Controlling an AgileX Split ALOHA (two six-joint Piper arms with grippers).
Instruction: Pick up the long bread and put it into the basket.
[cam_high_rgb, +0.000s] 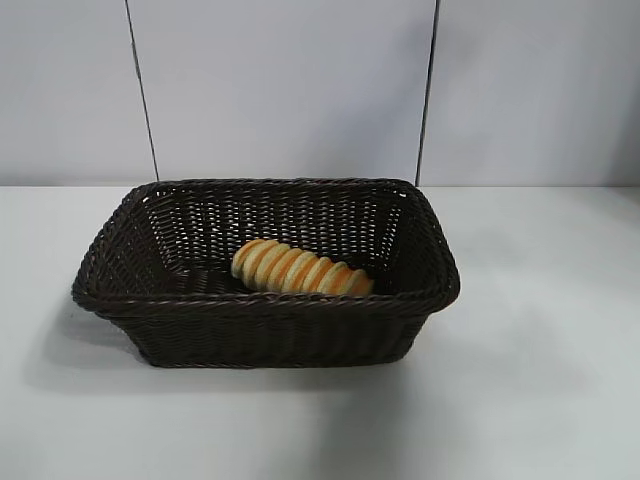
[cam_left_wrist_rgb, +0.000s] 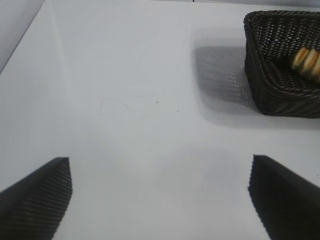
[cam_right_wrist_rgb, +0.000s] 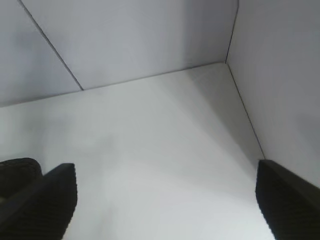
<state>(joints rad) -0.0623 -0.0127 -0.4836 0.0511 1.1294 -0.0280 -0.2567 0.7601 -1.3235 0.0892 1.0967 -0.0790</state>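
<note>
**Layout: bread in basket, both arms clear**

The basket (cam_high_rgb: 265, 300) sits on the table (cam_high_rgb: 540, 400), near its middle, with the back wall (cam_high_rgb: 290, 90) behind it. The long bread (cam_high_rgb: 300, 268) lies inside on the basket floor, slanted, one end toward the rear left, the other near the front wall right of centre. The left gripper (cam_left_wrist_rgb: 160, 200) is over bare table, well apart from the basket's side. The right gripper (cam_right_wrist_rgb: 165, 200) faces the table's far corner.
</note>
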